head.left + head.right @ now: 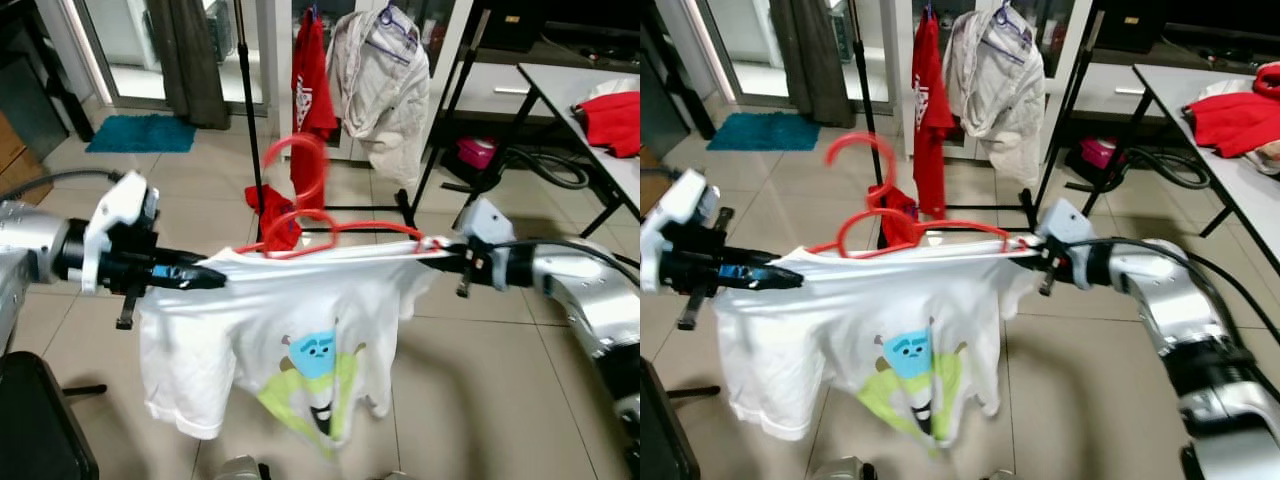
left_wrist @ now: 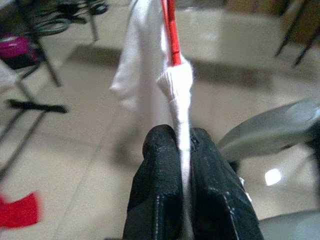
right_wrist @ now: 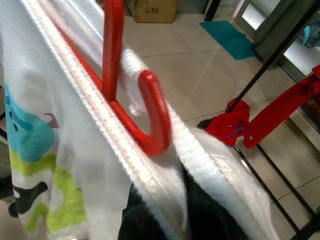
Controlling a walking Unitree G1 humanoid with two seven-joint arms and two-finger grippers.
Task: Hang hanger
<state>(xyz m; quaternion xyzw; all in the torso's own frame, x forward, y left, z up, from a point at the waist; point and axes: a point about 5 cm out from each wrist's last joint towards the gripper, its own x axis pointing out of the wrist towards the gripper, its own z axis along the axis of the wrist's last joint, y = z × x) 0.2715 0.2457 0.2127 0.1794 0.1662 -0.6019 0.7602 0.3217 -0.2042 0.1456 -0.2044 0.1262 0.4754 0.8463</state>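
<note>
A red plastic hanger (image 1: 310,215) carries a white T-shirt (image 1: 290,330) with a blue and green cartoon monster print, held up in the air in front of the black clothes rack (image 1: 420,150). The left gripper (image 1: 205,277) is clamped on the shirt's shoulder seam, cloth pinched between its black fingers (image 2: 160,185). The right gripper (image 1: 440,256) grips the opposite shoulder, its fingers buried in the fabric just beside the hanger's end. The hanger's hook rises above the shirt, short of the rack. On that rack hang a red shirt (image 1: 312,80) and a beige garment (image 1: 385,85); a red cloth (image 1: 272,215) lies at its base.
</note>
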